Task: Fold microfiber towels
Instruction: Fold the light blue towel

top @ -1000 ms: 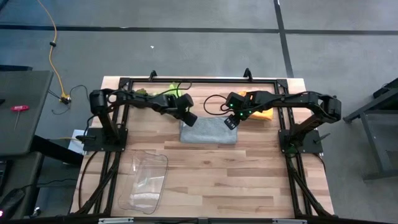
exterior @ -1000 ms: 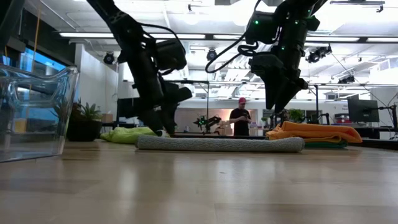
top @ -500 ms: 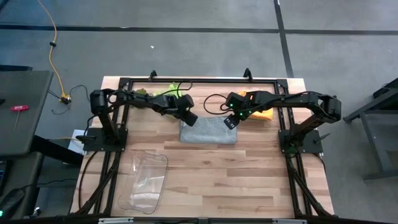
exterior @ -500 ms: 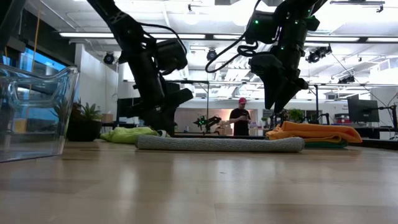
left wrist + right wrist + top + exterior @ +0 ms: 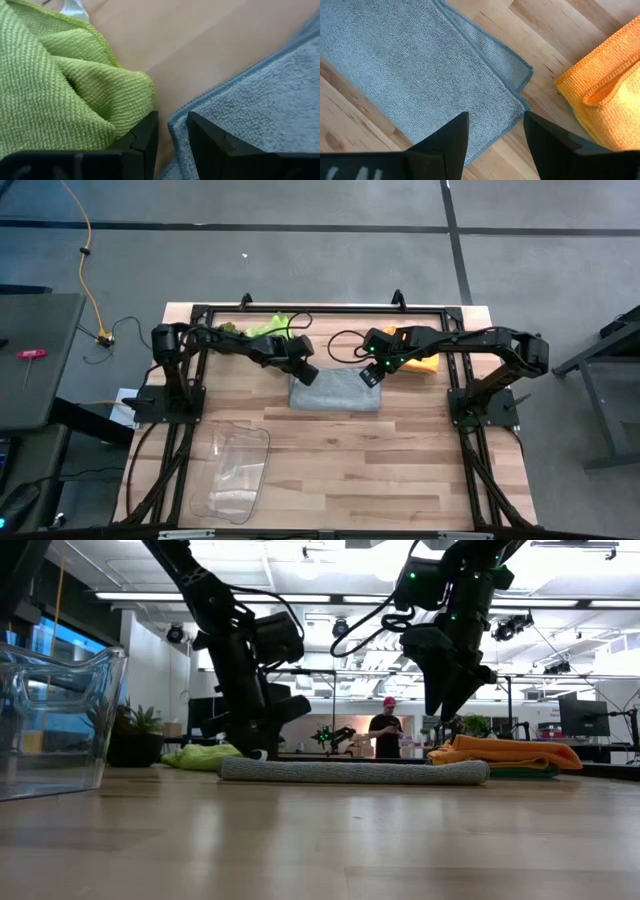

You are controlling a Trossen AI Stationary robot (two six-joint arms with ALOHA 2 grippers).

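The grey towel lies folded into a flat strip on the table's middle; it also shows in the low view. My left gripper is low at its far left corner, its fingers a narrow gap apart on either side of the hem. The lime green towel lies bunched just beyond it. My right gripper is open in the air above the grey towel's far right corner. The orange towel lies folded at the right on a darker cloth. My left gripper comes down slanting at the grey towel's far left corner, with the hem in the gap between its fingertips. I cannot tell whether the fingers touch the cloth. The towel lies flat on the table.
A clear plastic bin stands near the front left. The arms' black frame rails run along the far edge and both sides. Bare wood lies in front of the grey towel. A person stands far off in the room.
My left gripper has gone down, onto the grey towel's left end, and has tipped more upright. The grey towel has stayed where it was.
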